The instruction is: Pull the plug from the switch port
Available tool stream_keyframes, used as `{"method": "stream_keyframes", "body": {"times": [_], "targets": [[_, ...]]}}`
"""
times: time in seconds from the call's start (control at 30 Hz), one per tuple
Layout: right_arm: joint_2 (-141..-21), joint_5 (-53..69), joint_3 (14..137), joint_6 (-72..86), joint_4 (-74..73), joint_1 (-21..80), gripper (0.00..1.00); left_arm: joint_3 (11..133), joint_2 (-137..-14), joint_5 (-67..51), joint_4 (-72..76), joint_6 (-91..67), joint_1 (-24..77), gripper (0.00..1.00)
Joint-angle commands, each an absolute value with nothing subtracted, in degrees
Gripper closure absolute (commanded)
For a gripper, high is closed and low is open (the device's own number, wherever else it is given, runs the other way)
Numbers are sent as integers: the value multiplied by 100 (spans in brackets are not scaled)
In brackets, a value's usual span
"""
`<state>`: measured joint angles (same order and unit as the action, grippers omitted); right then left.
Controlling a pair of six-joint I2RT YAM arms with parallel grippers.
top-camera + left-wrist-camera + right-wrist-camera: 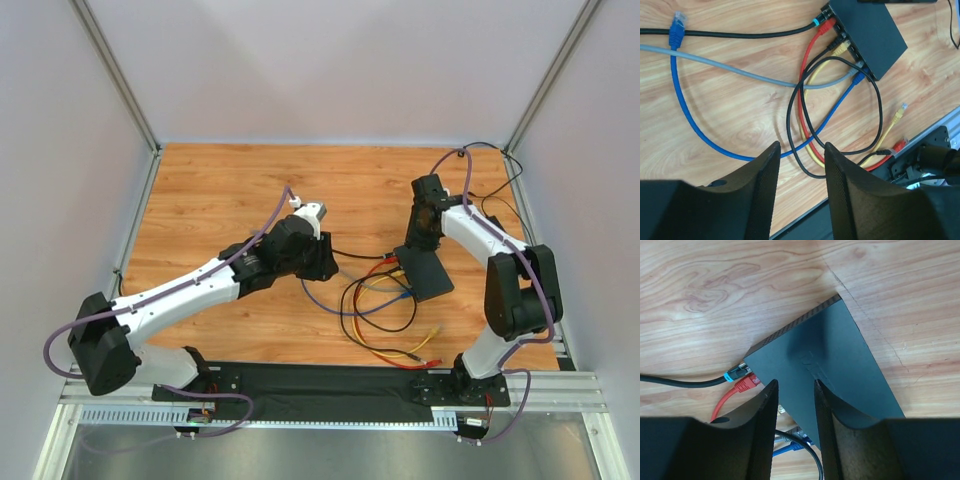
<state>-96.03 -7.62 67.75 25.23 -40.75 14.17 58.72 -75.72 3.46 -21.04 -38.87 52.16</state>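
Note:
The flat black switch (428, 272) lies right of centre on the wooden table. Several plugs sit in the ports along its edge: a black one with a cyan ring (817, 22), a red one (825, 27), a yellow one (840, 48), a grey one (855, 66) and a blue one (858, 79). My right gripper (795, 385) hovers open over the switch's top (840, 355), with nothing between its fingers. Left of the switch, my left gripper (801, 150) is open and empty above the cable loops. A loose blue plug (676, 25) lies on the wood, away from the switch.
Black, red, yellow and blue cables (375, 310) loop between the switch and the black mat (320, 385) at the near edge. Loose yellow (899, 112) and red (897, 146) plugs lie by the mat. A thin black cord (500, 170) trails at the back right. White walls enclose the table.

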Motion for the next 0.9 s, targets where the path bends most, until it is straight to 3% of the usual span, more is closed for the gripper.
{"method": "stream_keyframes", "body": {"times": [0.0, 0.3, 0.43, 0.67, 0.87], "targets": [[-9633, -932, 6540, 2610, -3754, 1450, 64, 5827, -7322, 598, -2083, -3990, 5151, 53], [-9756, -879, 6170, 2812, -3507, 1450, 66, 6309, -8179, -1272, -1468, -3045, 4659, 45], [-9686, -827, 5977, 2813, -3419, 1433, 66, 7747, -9349, -2729, -2169, -2216, 4360, 43], [-9615, -616, 5617, 2795, -3288, 1415, 66, 9692, -10993, -3866, -2979, -1153, 4333, 43], [-9492, -554, 5326, 2707, -3217, 1336, 66, 11881, -12751, -4570, -4542, -309, 4228, 42]]}}
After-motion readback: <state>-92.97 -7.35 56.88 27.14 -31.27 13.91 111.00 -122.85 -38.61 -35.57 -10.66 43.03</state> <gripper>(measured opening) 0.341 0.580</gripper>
